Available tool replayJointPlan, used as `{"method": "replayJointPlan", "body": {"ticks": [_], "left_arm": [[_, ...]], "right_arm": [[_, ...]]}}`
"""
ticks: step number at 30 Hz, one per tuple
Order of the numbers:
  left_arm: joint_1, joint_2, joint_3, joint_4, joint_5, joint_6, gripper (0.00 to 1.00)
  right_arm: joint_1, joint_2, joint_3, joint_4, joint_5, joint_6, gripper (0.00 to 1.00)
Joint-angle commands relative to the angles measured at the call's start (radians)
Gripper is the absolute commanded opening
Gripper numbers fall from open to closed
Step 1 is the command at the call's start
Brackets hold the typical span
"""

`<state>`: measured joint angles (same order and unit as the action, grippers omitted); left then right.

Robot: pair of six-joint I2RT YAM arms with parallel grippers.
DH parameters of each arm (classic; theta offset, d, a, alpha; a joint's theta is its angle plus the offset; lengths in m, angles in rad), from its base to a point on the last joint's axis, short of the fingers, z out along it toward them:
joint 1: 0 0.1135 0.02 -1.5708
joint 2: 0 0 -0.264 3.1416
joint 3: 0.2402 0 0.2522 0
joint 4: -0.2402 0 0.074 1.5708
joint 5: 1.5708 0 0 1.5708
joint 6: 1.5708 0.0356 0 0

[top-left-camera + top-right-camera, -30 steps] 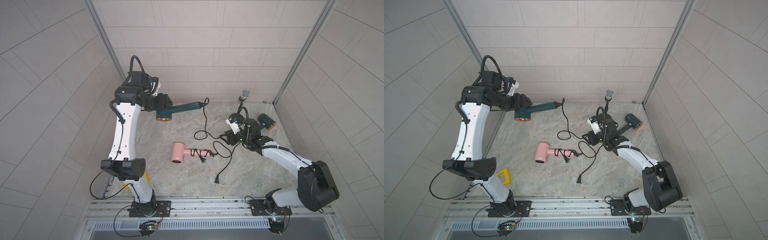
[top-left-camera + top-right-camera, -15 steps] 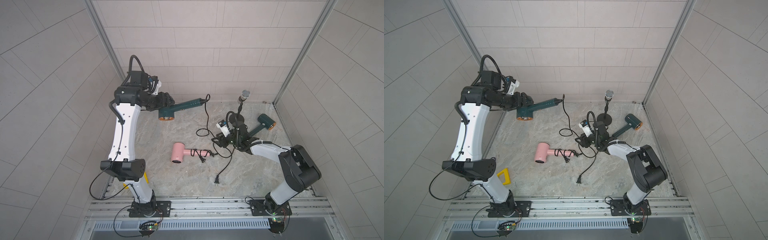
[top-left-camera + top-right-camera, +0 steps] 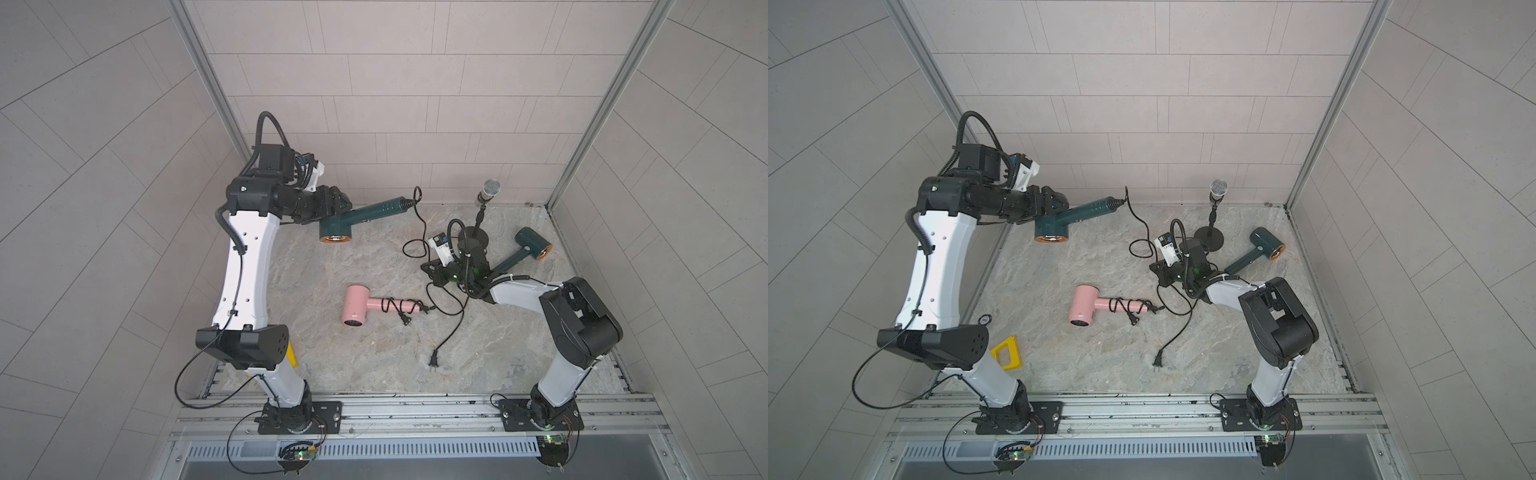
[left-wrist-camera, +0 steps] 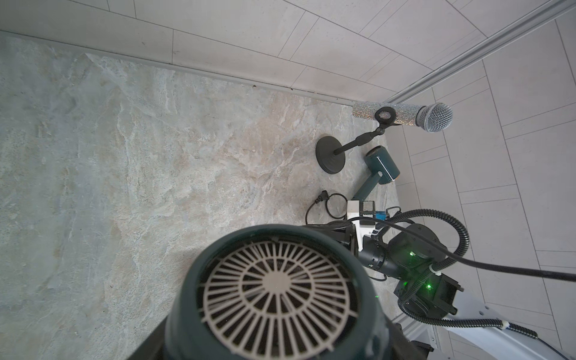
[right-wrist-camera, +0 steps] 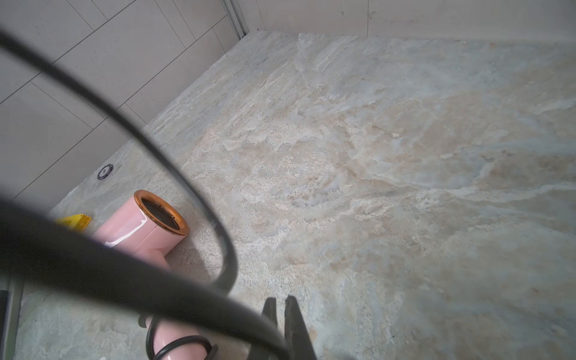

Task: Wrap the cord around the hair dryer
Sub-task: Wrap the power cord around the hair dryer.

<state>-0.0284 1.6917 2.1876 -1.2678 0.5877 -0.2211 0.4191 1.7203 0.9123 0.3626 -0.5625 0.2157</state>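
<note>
Left gripper (image 3: 334, 204) is clamped on the barrel of the dark green hair dryer (image 3: 353, 216). It holds the dryer up off the table (image 3: 332, 365), nozzle down, handle pointing toward my right side. The cord (image 3: 424, 232) drops from the handle end, loops on the table and runs to my right gripper (image 3: 433, 272). It then trails to the plug (image 3: 434, 364), which lies free near the front. No turns on the handle yet.

Both top views show that whole run, but neither shows the right jaws. The right wrist view does: fingers (image 5: 294, 318) are together, and the blurred cord runs right into them. Looks pinched, as far as I can tell.

The left wrist view shows only the blurred edges of my fingers, either side of the dryer's rear grille (image 4: 277, 286) up close. It also shows a second plug (image 4: 321, 197) on a loop beside the second green dryer (image 4: 381, 165). In the top views my right arm hides that spot.

The pink hair dryer (image 3: 356, 306) lies mid-table with its cord wound on its handle. The microphone (image 3: 491, 190) stands at the back right. The yellow block (image 3: 1005, 353) is plain in a top view and is also seen from the right wrist.
</note>
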Motion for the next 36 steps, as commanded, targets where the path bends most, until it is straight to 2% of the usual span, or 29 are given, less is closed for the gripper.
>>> {"method": "replayJointPlan", "body": {"ticks": [1,3,7,10,15,20,24,27,30,36], "left_arm": [[0.002,-0.02,-0.038,0.055,-0.075,-0.014,0.0],[0.002,-0.032,-0.092,0.098,-0.141,-0.031,0.0],[-0.021,-0.072,-0.265,0.264,-0.256,-0.1,0.0],[-0.069,-0.071,-0.356,0.338,-0.346,-0.112,0.0],[-0.146,-0.026,-0.447,0.399,-0.445,-0.108,0.0],[-0.216,0.01,-0.482,0.407,-0.462,-0.076,0.0],[-0.274,0.015,-0.504,0.377,-0.422,-0.001,0.0],[-0.298,-0.001,-0.515,0.298,-0.37,0.072,0.0],[-0.3,-0.053,-0.569,0.27,-0.25,0.136,0.0],[-0.296,-0.17,-0.66,0.276,-0.01,0.213,0.0]], "right_arm": [[0.013,-0.109,0.027,-0.166,0.034,-0.054,0.0],[0.036,-0.171,0.063,-0.354,0.109,-0.137,0.0],[0.119,-0.271,0.177,-0.751,0.348,-0.315,0.0],[0.195,-0.328,0.279,-0.975,0.44,-0.394,0.0],[0.315,-0.387,0.445,-1.182,0.498,-0.441,0.0],[0.368,-0.383,0.581,-1.264,0.524,-0.488,0.0],[0.35,-0.359,0.65,-1.26,0.637,-0.553,0.0],[0.278,-0.338,0.697,-1.262,0.637,-0.56,0.0],[0.179,-0.323,0.708,-1.244,0.589,-0.56,0.0],[-0.041,-0.245,0.683,-1.178,0.412,-0.498,0.0]]}}
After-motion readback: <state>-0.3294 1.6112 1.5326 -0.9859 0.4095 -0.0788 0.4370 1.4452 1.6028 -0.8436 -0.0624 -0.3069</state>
